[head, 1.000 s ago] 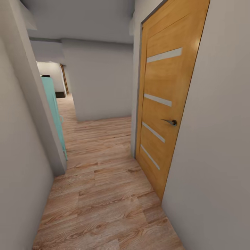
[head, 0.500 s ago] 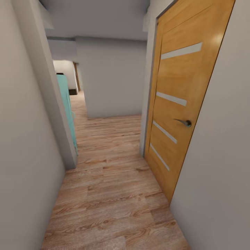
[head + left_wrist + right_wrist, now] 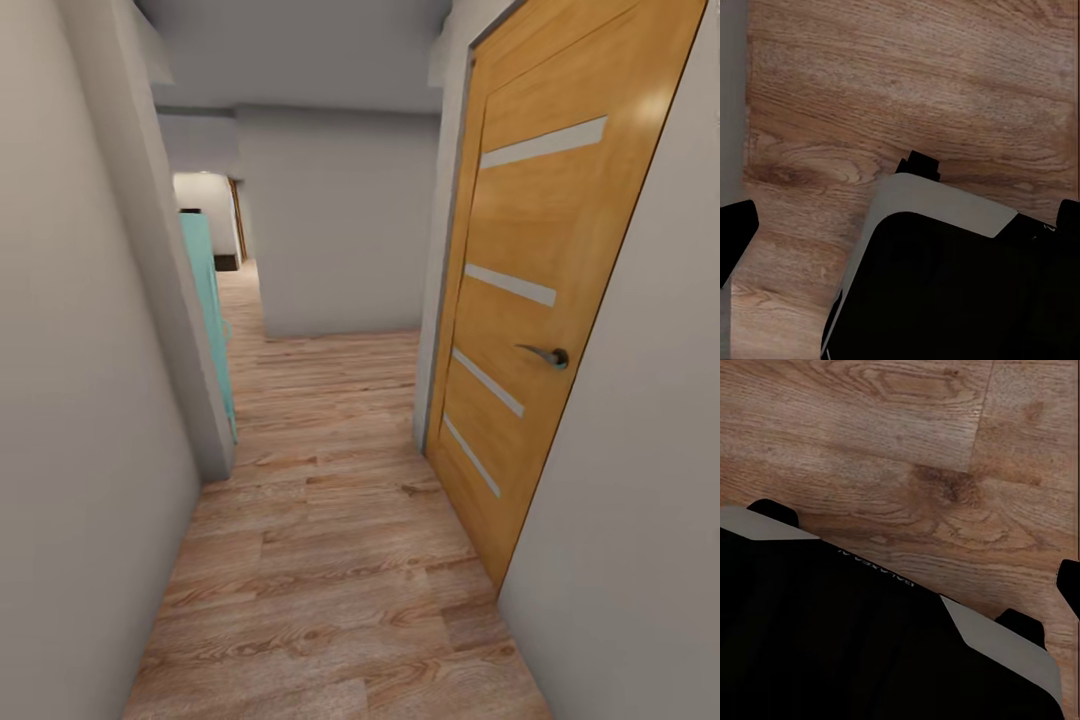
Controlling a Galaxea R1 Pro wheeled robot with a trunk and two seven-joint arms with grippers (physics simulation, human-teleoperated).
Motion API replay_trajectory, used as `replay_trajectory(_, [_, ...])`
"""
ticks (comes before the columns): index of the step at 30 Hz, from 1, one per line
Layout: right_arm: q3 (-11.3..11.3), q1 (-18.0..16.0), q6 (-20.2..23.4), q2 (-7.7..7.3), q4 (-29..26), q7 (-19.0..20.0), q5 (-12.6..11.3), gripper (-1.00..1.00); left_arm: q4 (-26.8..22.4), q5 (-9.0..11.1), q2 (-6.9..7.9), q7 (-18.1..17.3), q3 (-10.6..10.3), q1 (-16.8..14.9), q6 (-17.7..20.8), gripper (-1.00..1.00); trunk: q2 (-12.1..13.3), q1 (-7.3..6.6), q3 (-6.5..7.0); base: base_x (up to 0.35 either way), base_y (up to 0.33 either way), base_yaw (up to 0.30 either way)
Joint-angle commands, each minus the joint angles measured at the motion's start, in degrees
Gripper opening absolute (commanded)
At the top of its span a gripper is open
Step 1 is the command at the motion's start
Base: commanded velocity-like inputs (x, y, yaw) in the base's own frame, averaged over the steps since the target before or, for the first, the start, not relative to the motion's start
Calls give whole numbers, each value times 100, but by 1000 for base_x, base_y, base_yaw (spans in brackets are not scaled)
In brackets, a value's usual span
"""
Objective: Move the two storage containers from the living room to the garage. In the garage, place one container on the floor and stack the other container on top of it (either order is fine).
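Wood-plank hallway floor (image 3: 330, 560) runs ahead, slatted wooden door (image 3: 530, 300) at two o'clock. My fingers are open. Containers unseen; I judge them light, stiff, best gripped by their rims.

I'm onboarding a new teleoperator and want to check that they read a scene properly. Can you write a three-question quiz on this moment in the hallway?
1. True or false: the wooden door on the right side of the hallway stands wide open.
2. Multiple choice: what covers the floor ahead of the robot? A) grey concrete B) light wood planks C) carpet
3. Short answer: what colour is the panel that sticks out from behind the left wall's corner?

Key
1. False. It looks closed in its frame, with its handle facing the hallway.
2. B.
3. Turquoise.
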Motion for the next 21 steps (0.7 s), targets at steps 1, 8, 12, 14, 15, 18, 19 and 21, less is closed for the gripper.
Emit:
replay_trajectory(1, [42, -12, -44, -5, 24, 6, -2, 100, 6, 8, 0, 12, 24, -7, 7, 100, -4, 0, -6, 125, -144, 1])
replay_trajectory(8, [44, -10, -43, -6, 24, 9, -2, 100, 7, 9, -5, 12, 24, -7, 7, 100, -4, 0, -6, 146, -147, 0])
replay_trajectory(12, [41, -12, -45, -7, 24, 9, -2, 100, 6, 8, -8, 12, 24, -7, 7, 100, -4, 0, -6, 154, -149, 0])
replay_trajectory(14, [41, -11, -44, -7, 24, 8, -2, 100, 6, 8, -7, 12, 24, -7, 7, 100, -4, 0, -9, 155, -149, 0])
replay_trajectory(15, [41, -12, -44, -7, 24, 8, -2, 100, 8, 9, -7, 12, 24, -7, 7, 100, -4, 0, -12, 155, -147, 0])
replay_trajectory(18, [41, -10, -43, -8, 24, 7, -2, 100, 6, 9, -8, 12, 24, -7, 7, 100, -4, 0, -19, 140, -131, 0])
replay_trajectory(19, [41, -12, -43, -8, 24, 7, -2, 100, 6, 7, -8, 12, 24, -7, 7, 100, -4, 0, -20, 127, -116, 0])
replay_trajectory(21, [43, -11, -43, -8, 24, 8, -2, 100, 6, 7, -7, 12, 24, -7, 7, 100, -4, 0, -21, 124, -106, 0])
